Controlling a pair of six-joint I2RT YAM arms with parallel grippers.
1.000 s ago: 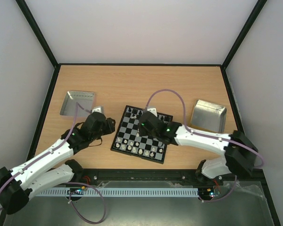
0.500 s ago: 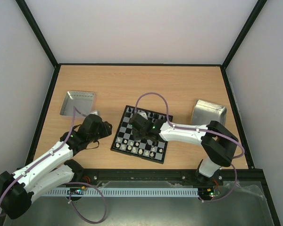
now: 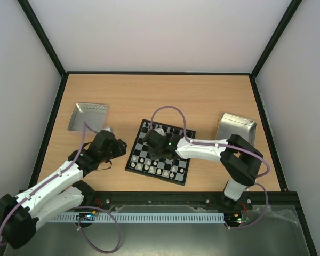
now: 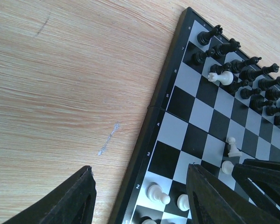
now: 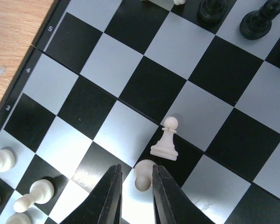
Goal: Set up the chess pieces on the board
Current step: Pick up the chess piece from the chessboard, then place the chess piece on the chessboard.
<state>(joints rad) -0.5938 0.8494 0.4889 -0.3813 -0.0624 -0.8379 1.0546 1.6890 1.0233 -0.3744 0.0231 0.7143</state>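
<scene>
A light wooden table (image 3: 149,96) between pale walls lies under me, with the chessboard (image 3: 141,144) near its middle. From the board, one shiny metal tray (image 3: 88,116) sits toward 10 o'clock and a second metal tray (image 3: 236,130) toward 2 o'clock.

My left gripper (image 4: 140,170) hovers at the board's 9 o'clock edge. Its fingers are spread wide, with wood, black border and edge squares with white pawns between them.

My right gripper (image 5: 136,169) hangs over the board's 9 o'clock half, fingers drawn to a narrow gap. A cream-white pawn (image 5: 143,173) stands upright at the mouth of that gap, and I cannot tell whether the pads press it. In my right wrist view, a toppled white pawn (image 5: 165,142) is just beside it at 1 o'clock.

Black pieces (image 4: 252,79) crowd the 12 o'clock rows, with one toppled white piece (image 4: 222,77) among them. White pieces (image 5: 2,160) stand in the 6 o'clock rows.
</scene>
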